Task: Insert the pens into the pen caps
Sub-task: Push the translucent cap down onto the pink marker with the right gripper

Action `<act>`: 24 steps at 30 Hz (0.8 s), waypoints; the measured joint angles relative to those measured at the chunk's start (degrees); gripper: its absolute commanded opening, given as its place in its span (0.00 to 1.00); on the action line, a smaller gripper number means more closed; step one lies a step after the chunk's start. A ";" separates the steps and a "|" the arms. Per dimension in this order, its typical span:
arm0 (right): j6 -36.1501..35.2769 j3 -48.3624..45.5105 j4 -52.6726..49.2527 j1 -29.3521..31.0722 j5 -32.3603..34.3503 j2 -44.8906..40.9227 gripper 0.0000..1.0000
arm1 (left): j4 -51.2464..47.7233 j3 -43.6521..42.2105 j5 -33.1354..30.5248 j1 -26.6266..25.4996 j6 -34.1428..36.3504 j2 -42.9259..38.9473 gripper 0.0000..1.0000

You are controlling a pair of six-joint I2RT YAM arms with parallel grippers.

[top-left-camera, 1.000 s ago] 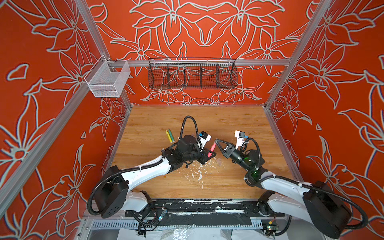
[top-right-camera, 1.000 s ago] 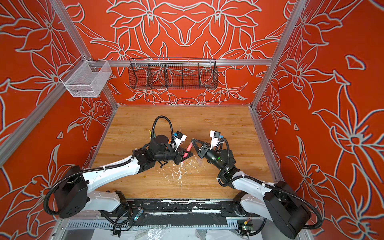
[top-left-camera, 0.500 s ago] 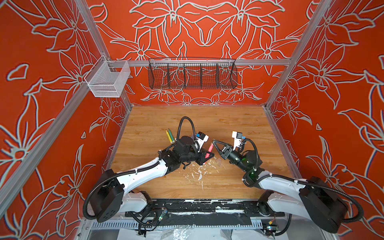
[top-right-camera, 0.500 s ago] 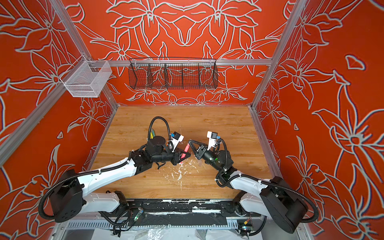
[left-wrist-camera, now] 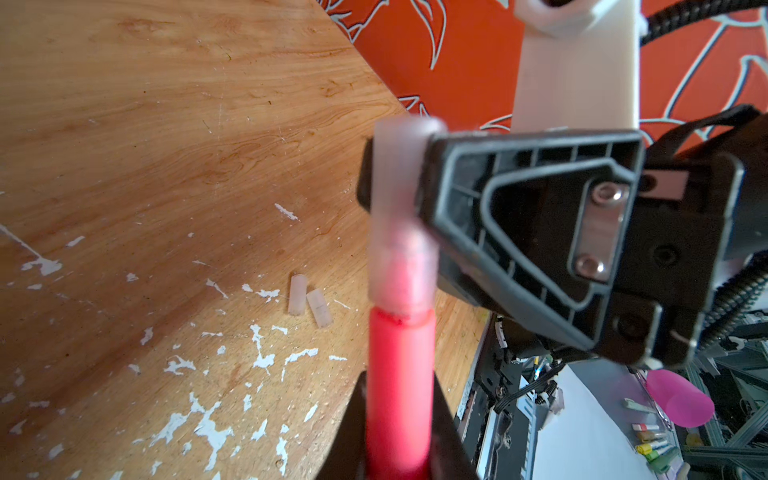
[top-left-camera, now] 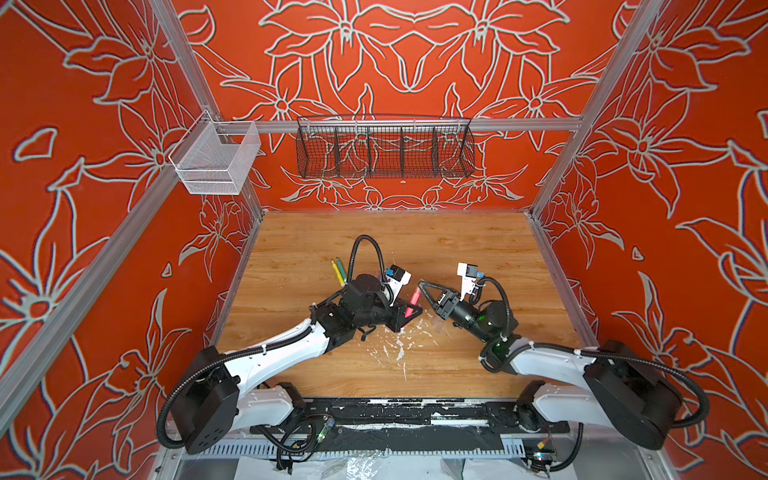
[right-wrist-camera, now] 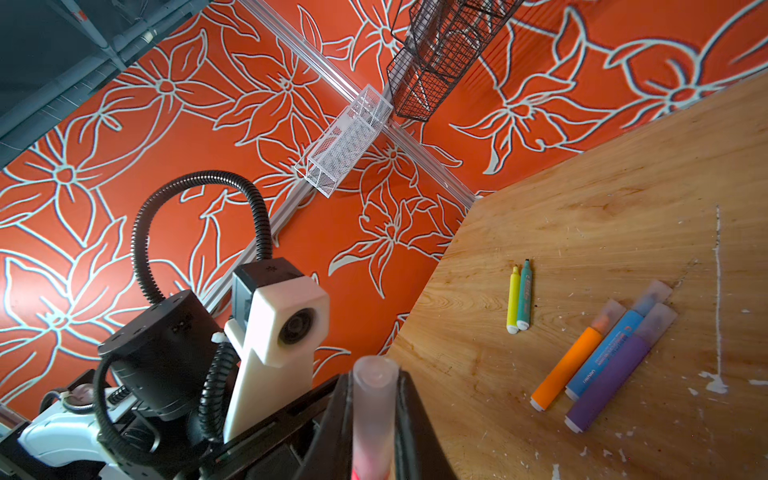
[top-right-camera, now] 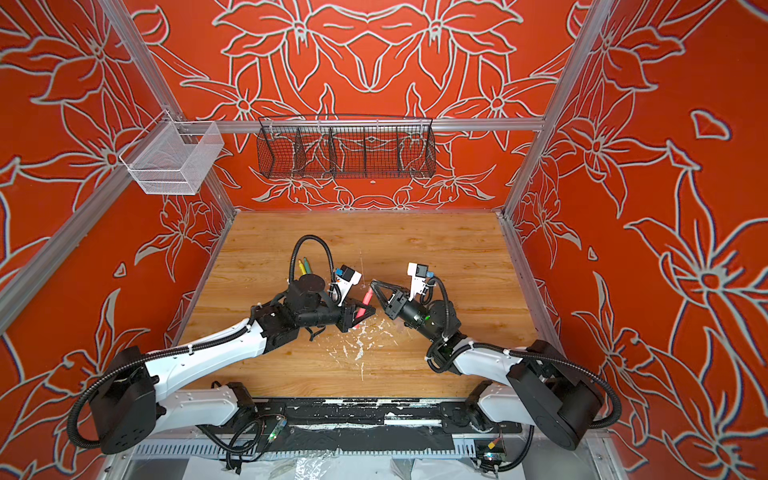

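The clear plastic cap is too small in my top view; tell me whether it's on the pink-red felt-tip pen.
Observer: Left wrist view: the clear translucent cap, pinched by the right gripper, covers the tip of the pink-red felt-tip pen in the left gripper.
Operator: Report spare caps.
Observer: Two loose clear caps lie side by side on the wooden table.
Operator: List finished pens.
Observer: Right wrist view: orange pen, blue pen and purple pen lie together, capped.
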 measured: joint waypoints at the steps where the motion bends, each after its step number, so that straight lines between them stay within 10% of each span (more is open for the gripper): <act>1: -0.09 0.00 -0.20 0.02 -0.07 -0.76 0.08 | -0.24 0.33 0.37 0.00 0.22 -0.33 0.00; 9: -3.34 1.14 -4.11 1.57 -4.31 -2.73 0.56 | -0.37 2.38 0.15 1.46 0.31 -4.46 0.00; 24: -7.85 1.16 -21.51 1.81 -3.93 -22.56 0.64 | -0.79 -0.24 -6.45 1.68 12.63 -11.47 0.00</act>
